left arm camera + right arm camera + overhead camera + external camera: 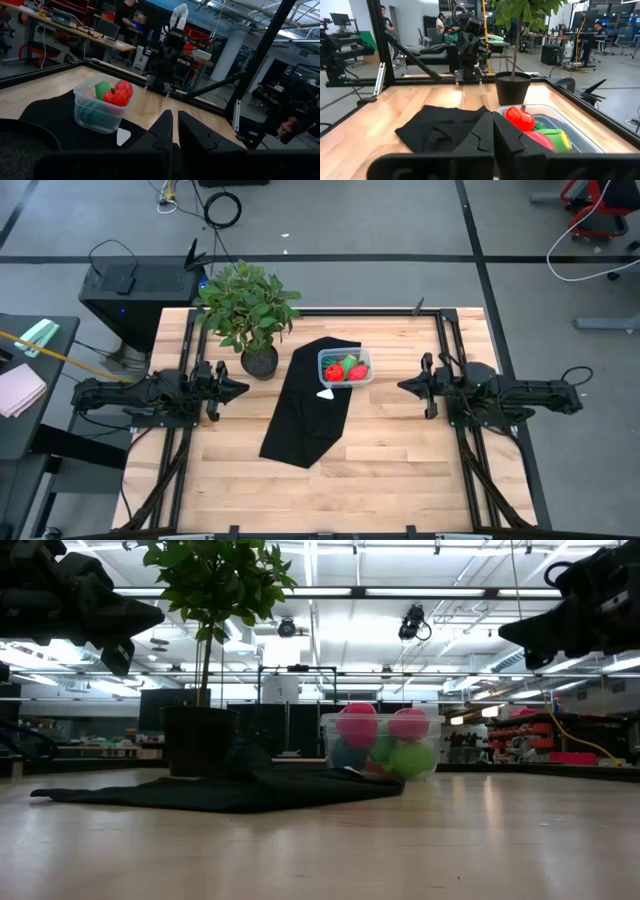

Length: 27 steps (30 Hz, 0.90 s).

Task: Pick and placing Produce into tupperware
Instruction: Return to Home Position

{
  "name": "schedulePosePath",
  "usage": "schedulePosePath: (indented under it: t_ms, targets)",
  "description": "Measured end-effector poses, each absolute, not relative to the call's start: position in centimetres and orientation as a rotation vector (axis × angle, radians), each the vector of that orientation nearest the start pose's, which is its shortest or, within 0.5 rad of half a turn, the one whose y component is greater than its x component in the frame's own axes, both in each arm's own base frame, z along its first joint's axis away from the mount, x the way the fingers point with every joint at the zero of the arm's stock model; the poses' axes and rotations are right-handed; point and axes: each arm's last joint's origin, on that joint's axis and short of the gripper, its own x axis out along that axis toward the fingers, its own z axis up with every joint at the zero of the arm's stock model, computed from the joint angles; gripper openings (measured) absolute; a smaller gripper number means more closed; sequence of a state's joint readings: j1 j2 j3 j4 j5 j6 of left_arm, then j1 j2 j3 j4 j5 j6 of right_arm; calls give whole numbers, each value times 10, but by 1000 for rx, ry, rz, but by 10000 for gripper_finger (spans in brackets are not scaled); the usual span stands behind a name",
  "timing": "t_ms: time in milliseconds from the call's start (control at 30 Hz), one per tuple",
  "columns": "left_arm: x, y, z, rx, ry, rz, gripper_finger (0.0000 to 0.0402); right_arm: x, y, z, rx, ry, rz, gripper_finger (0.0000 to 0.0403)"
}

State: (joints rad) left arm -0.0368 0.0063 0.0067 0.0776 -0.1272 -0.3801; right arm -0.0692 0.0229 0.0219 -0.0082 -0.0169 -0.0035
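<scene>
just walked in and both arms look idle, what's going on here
Nothing is being handled. The small clear plastic rectangular container sits at the edge of the black cloth with red and green toy produce inside. The left gripper and right gripper hang at opposite sides of the table, empty, fingers shut.

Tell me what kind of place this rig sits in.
Probably a robotics lab or workshop: the wooden table stands on a grey floor with loose cables, cluttered workbenches line the room behind, and strip lights hang overhead.
</scene>
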Motion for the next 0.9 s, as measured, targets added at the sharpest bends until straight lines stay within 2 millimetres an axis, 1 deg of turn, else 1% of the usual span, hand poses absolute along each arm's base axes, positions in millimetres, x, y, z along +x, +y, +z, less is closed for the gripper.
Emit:
schedulePosePath:
  t_ms: [167,367,567,900]
  targets:
    - [97,0,173,-386,-94,74,40,99,-6,167,-2,26,-53,17]
    - [97,0,173,-386,-94,74,34,99,-6,167,-2,26,-54,34]
    - [97,0,173,-386,-94,74,28,99,-6,167,-2,26,-53,34]
    - [97,0,173,-386,-94,74,40,99,-6,167,-2,26,-53,34]
